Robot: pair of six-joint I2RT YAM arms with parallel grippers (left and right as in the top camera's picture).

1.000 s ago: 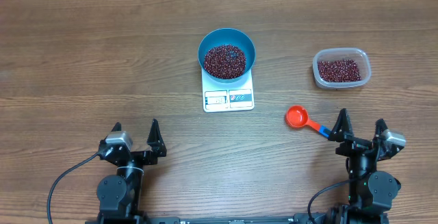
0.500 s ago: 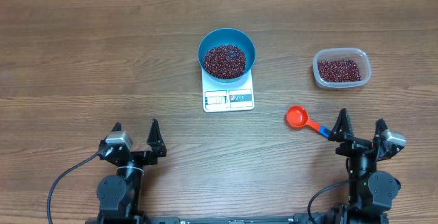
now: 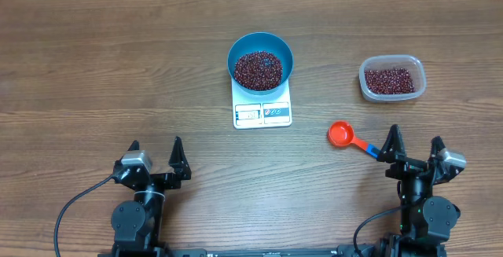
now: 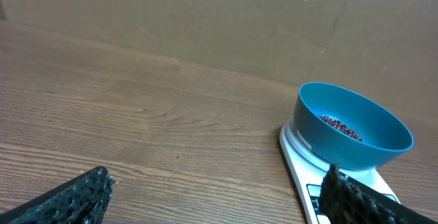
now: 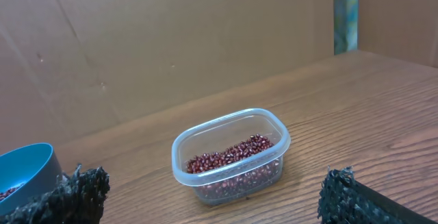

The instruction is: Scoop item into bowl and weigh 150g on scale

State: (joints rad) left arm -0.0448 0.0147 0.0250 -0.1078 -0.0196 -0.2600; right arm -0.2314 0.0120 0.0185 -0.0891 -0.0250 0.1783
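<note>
The blue bowl [image 3: 260, 60] stands on the white scale [image 3: 262, 112] at the table's middle back and holds a heap of dark red-brown beans [image 3: 258, 68]. From the left wrist view the bowl [image 4: 352, 127] sits on the scale [image 4: 301, 162] to the right. More beans [image 3: 390, 80] fill a clear plastic tub [image 3: 392, 78], seen close in the right wrist view as tub [image 5: 231, 154]. A red scoop [image 3: 341, 134] lies on the table just left of my right gripper [image 3: 413, 148]. My left gripper [image 3: 156, 151] is at the near left. Both stand open and empty.
A brown cardboard wall [image 4: 219, 18] backs the wooden table [image 3: 118, 68]. The scoop's blue-and-red handle [image 3: 368, 145] points toward my right gripper's left finger.
</note>
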